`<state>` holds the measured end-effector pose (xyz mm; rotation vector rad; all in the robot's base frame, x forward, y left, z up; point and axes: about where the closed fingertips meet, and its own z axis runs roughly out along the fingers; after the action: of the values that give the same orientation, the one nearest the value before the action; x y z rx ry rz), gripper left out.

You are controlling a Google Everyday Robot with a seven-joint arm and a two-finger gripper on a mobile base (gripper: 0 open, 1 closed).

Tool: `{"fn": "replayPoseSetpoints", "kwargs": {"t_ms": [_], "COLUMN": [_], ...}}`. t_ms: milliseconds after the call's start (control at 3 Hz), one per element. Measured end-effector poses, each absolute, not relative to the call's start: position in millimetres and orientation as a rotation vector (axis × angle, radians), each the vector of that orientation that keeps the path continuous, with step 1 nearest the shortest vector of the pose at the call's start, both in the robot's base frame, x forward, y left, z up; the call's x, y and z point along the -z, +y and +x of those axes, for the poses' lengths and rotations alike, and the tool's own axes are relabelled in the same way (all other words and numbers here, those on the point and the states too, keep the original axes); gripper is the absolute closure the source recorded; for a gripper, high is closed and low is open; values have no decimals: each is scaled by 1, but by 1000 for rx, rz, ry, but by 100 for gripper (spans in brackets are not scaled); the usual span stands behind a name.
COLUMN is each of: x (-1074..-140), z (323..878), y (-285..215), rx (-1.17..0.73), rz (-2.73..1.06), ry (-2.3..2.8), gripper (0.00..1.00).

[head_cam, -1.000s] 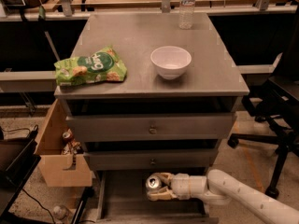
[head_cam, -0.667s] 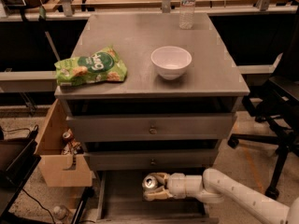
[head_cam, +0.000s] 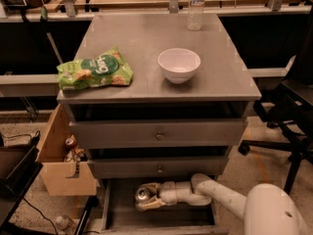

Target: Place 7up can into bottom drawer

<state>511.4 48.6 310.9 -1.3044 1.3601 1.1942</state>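
leftward since a second ago: the two-finger gripper (head_cam: 144,198) has carried its load nearer the left side; its tan jaws stand closed on the small silver-white aluminium 7up can with green markings (head_cam: 142,194), one finger on either side, the silver top turned toward the camera; the can is inside the wide, shallow grey bottom drawer (head_cam: 168,218), pulled out below the worktop's front edge, left of that edge's middle; whether it rests on the floor i cannot tell; the white arm (head_cam: 217,195) reaches in from the right; to finish well, i judge, lower until the can bears on the flat floor, clear of the low walls, part the jaws only slightly, then draw back rightward without nudging it; on the grey worktop (head_cam: 146,35) are a white ceramic bowl (head_cam: 179,65) near the middle, a green snack bag (head_cam: 94,68) by the left edge, and a clear plastic bottle (head_cam: 196,6) at the back edge.
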Motion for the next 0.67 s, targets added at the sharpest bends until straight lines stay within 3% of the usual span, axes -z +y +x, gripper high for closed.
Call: {"fn": "replayPoseSetpoints", "kwargs": {"t_ms": [667], "x": [-270], "z": [515], "y": [69], "rx": [-1162], "rz": [-1305], "ry": [1366], "gripper": [100]}}
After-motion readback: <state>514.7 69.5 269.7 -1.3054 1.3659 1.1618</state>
